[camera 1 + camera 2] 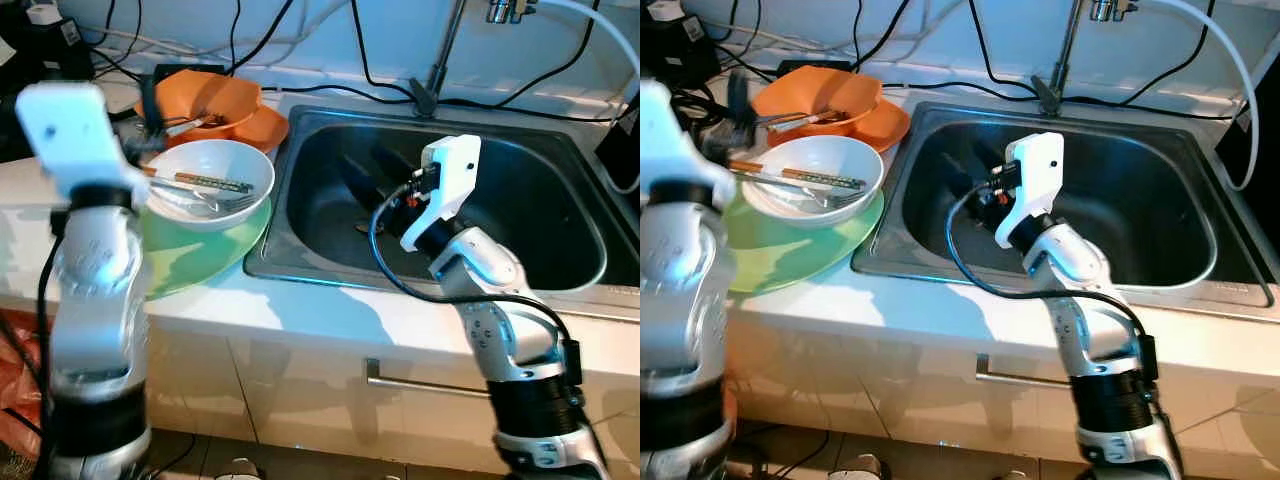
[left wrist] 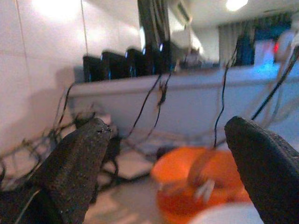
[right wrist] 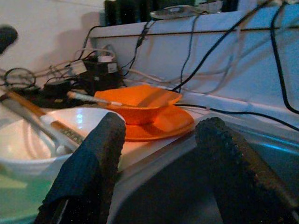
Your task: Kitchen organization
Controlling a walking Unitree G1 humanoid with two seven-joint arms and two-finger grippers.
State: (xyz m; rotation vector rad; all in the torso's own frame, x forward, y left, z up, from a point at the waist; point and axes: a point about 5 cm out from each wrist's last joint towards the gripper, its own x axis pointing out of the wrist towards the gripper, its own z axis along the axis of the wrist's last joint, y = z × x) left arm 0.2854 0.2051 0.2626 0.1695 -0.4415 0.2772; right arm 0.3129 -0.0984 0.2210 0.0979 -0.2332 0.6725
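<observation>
No writing is legible. On the pale worktop's left side, a white bowl (image 1: 210, 180) with chopsticks sits on a green plate (image 1: 200, 255) — orange dishes (image 1: 215, 110) behind. Right gripper (image 3: 159, 154), released, is held above the steel sink (image 1: 560, 215); left gripper (image 2: 168, 158) spread, raised.

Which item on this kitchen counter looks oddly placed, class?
The white bowl rests on the green plate, whose rim comes close to the counter edge. Chopsticks and a fork lie loose across the bowl, overhanging its rim.
</observation>
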